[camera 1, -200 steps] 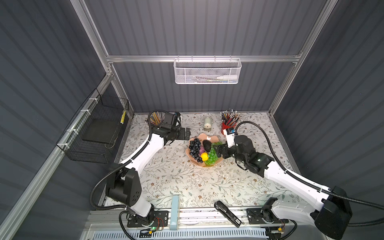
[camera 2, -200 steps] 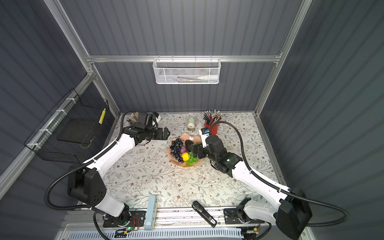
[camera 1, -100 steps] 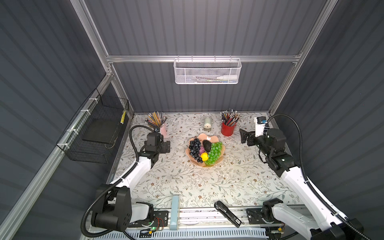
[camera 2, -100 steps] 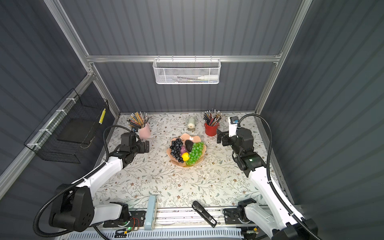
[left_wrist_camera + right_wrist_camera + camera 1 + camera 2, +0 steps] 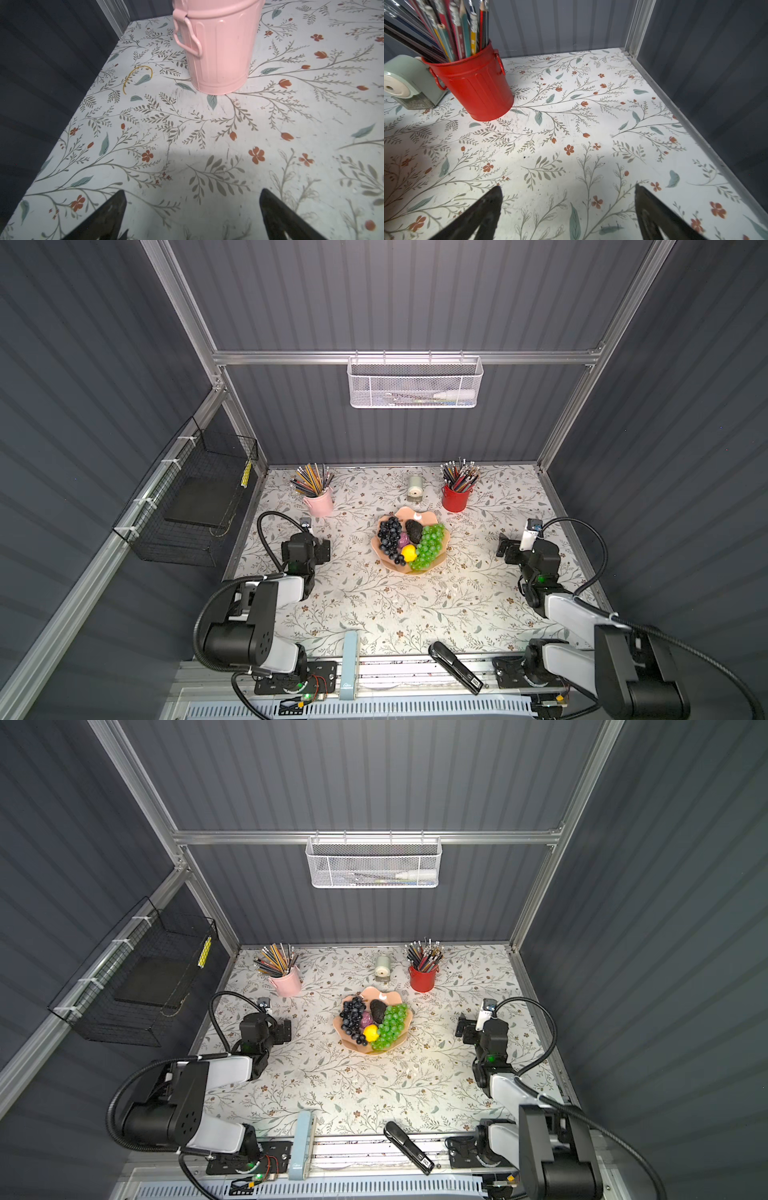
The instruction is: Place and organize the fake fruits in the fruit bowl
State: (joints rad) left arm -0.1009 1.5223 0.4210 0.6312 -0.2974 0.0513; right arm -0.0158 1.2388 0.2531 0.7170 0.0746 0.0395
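My left and right jaws gape wide, empty — the fruit bowl (image 5: 405,515), all 5 fruits (image 5: 409,540) inside, sits midway between them.

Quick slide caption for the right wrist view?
Open right gripper over floral table, red pencil cup and green sharpener ahead.

White links (image 5: 286,588), black joints (image 5: 300,549); looped black cables (image 5: 258,531); left hand (image 5: 192,191), right hand (image 5: 567,186) black.
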